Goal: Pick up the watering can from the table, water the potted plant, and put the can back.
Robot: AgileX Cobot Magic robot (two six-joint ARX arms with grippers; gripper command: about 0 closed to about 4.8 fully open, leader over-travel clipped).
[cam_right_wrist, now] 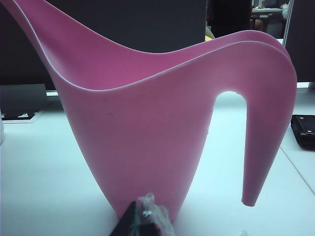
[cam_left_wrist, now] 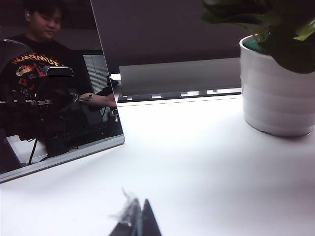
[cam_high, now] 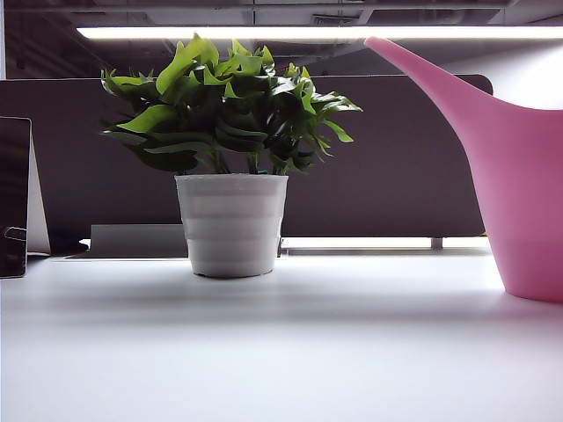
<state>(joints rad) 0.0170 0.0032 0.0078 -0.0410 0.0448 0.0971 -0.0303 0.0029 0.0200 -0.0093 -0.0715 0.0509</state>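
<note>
The potted plant (cam_high: 230, 158), green leaves in a white ribbed pot, stands on the white table (cam_high: 281, 352) left of centre. A pink watering can (cam_high: 519, 185) stands upright at the right edge, spout pointing up and left. Neither gripper shows in the exterior view. In the right wrist view the watering can (cam_right_wrist: 147, 132) fills the frame, handle to one side. My right gripper (cam_right_wrist: 142, 216) is raised above the table just short of the can's base, jaws shut and empty. My left gripper (cam_left_wrist: 136, 214) is shut too, holding nothing, with the pot (cam_left_wrist: 275, 93) well off ahead.
A dark tilted screen (cam_left_wrist: 54, 93) stands on the table near the left gripper and reflects a person. A dark partition (cam_high: 396, 167) runs along the back of the table. A black object (cam_right_wrist: 304, 129) lies past the can's handle.
</note>
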